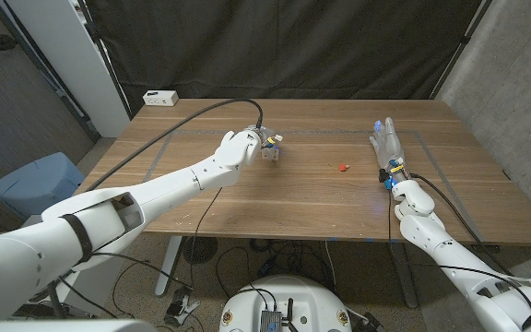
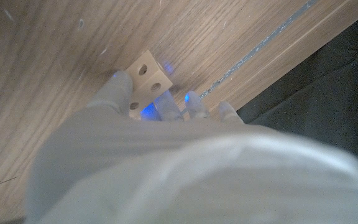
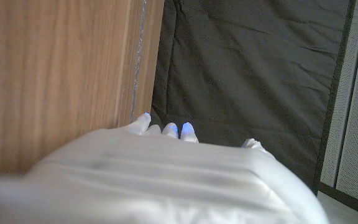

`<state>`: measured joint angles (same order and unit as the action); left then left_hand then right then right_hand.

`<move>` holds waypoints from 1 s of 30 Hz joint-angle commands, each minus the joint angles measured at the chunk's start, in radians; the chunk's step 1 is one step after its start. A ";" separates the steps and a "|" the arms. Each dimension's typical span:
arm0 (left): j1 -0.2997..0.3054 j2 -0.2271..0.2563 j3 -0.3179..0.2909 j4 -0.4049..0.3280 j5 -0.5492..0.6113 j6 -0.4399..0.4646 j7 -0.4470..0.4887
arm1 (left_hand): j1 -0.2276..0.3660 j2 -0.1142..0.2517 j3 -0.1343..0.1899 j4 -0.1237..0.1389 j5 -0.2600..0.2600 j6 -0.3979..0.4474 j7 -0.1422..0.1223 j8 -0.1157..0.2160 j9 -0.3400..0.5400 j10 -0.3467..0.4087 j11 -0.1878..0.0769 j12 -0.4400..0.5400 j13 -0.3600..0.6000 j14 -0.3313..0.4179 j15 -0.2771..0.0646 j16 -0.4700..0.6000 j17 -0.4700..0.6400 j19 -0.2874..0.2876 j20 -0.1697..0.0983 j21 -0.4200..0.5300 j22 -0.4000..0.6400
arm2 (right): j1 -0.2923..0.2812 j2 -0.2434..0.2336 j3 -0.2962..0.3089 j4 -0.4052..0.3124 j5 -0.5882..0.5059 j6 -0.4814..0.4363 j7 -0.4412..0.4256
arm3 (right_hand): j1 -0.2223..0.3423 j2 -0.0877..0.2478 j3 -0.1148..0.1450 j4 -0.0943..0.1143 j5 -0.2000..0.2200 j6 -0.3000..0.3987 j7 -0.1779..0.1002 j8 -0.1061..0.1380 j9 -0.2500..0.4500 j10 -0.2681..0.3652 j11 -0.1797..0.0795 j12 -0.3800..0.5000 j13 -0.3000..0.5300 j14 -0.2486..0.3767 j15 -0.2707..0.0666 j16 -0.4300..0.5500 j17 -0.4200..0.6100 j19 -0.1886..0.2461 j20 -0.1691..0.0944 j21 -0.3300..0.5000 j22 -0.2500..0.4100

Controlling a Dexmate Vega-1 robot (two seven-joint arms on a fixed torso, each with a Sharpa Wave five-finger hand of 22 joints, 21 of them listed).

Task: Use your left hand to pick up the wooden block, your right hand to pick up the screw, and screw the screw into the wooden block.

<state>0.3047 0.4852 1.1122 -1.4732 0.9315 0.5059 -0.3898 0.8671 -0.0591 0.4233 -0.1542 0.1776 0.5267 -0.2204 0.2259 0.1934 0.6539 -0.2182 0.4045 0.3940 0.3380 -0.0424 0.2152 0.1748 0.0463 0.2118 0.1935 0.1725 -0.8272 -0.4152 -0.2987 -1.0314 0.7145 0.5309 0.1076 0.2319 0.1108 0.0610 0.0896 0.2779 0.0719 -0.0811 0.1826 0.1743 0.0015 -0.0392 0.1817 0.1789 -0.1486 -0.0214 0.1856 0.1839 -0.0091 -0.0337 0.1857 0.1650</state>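
Dark curtain backs a wooden worktop (image 1: 247, 198) that carries every task item.

1. Right hand (image 1: 387, 148). Seen from the head, it stands at about 3 o'clock from the worktop's centre, fingers extended and apart, grasping nothing. The right wrist view shows the fingertips (image 3: 187, 129) reaching past the worktop edge toward the curtain.

2. Red screw (image 1: 341, 168). It lies on bare wood just right of the worktop's centre, between the two hands and nearer the right one, which stands at its 3 o'clock, well apart. It appears very small, rigid and light. Judgement: it is likely to roll or skid if nudged; take it in a pinch across the head or upper shank, leaving the tip free for insertion. Thread detail is too small to resolve.

3. Left hand (image 1: 241, 148). It sits at about 9 o'clock from the screw, part open around the wooden block (image 1: 270, 148). In the left wrist view the fingers (image 2: 165, 107) stand at the sides of the block (image 2: 146, 74). Whether the block is lifted off the surface cannot be determined.

4. Block handling. It is a small pale cube with round holes in its visible faces; expect it to be stiff, light and moderately grippy. Judgement: hold it by opposite flat faces, keeping one hole uncovered and turned toward the right hand.

5. White box (image 1: 161, 97). It rests at the far left corner.
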 commanded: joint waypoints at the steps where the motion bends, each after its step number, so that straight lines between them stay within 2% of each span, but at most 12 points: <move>1: 0.014 0.005 -0.003 -0.016 0.017 0.011 0.023 | 0.024 0.006 -0.012 0.001 0.004 0.042 -0.001 0.001 0.005 0.038 0.002 0.015 0.017 0.028 -0.017 0.004 0.006 0.028 0.002 0.004 0.001 | -0.005 0.003 0.002 -0.005 0.000 0.006 -0.006 | 0.000 -0.009 0.000 -0.002 0.011 0.002 -0.007 0.006 0.004 -0.004 -0.008 0.005 0.002 -0.006 0.004 0.007 0.003 -0.001 -0.020 0.002 0.003; 10: 0.019 0.001 -0.004 -0.017 0.025 0.021 0.028 | 0.053 0.007 -0.040 0.002 0.003 0.154 -0.002 0.008 0.006 0.095 0.004 0.020 0.053 0.078 -0.044 0.002 0.008 0.063 0.003 0.000 0.001 | -0.012 0.002 0.004 -0.012 0.003 0.005 -0.008 | -0.001 -0.008 0.000 -0.003 0.012 0.003 -0.009 0.006 0.004 -0.005 -0.010 0.005 0.002 -0.006 0.004 0.007 0.003 -0.001 -0.019 0.002 0.003; 30: 0.032 -0.009 -0.018 -0.024 0.027 0.045 0.060 | 0.058 0.016 -0.052 0.006 0.007 0.189 -0.002 0.005 0.006 0.114 0.004 0.009 0.067 0.092 -0.049 0.003 0.008 0.071 0.003 -0.002 0.001 | -0.015 0.003 0.006 -0.014 0.005 0.005 -0.010 | -0.002 -0.008 -0.001 -0.003 0.013 0.004 -0.010 0.006 0.004 -0.005 -0.007 0.006 0.002 -0.006 0.004 0.008 0.003 0.000 -0.017 0.002 0.003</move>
<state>0.3265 0.4821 1.1047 -1.4924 0.9587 0.5374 -0.3567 0.9153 -0.0500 0.3749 -0.1499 0.1774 0.7031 -0.2222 0.2306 0.1976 0.7555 -0.2166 0.4173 0.4555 0.4160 -0.0464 0.2152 0.1795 0.1059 0.2125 0.1934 0.1725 -0.8402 -0.4123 -0.2941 -1.0430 0.7183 0.5369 0.1004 0.2319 0.1108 0.0610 0.0897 0.2855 0.0731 -0.0824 0.1851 0.1743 -0.0022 -0.0429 0.1817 0.1789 -0.1522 -0.0178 0.1856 0.1838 -0.0091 -0.0337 0.1857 0.1650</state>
